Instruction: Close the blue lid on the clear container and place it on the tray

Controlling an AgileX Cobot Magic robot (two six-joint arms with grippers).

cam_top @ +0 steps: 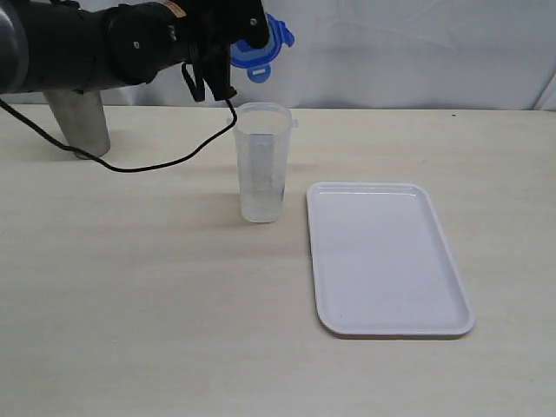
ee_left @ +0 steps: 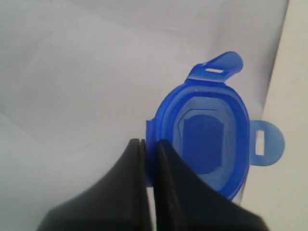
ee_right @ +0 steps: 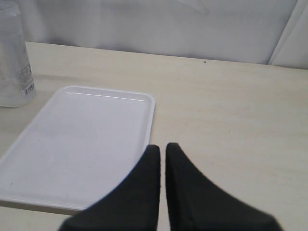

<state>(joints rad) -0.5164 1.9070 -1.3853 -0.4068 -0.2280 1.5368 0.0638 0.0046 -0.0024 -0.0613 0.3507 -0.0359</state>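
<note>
Pinching the blue lid (ee_left: 211,139) by its rim: left gripper (ee_left: 150,144) is clamped on one edge, with only the thin rim between the jaws. The lid is up in the air and tilted on edge. Its inner side faces the wrist camera, with two snap flaps (ee_left: 219,67) sticking out. In the exterior view it sits higher than the open mouth of the clear container (cam_top: 261,165) and clear of it. I can't tell whether it's straight over the mouth or further back.

The container stands upright on the table (cam_top: 130,287), uncapped. It's just left of the tray (cam_top: 387,261) with a small gap, not touching. The tray lies flat on the table with nothing on it.

Right gripper (ee_right: 162,149) has its jaws pressed together and grips nothing. Its wrist view puts the tips near the tray's edge; height above the surface is unclear. It's out of shot in the exterior view.

A black cable (cam_top: 156,163) trails from the left arm through the air, left of the container. A grey metal cylinder (cam_top: 78,122) stands at far left, well apart from everything else.
</note>
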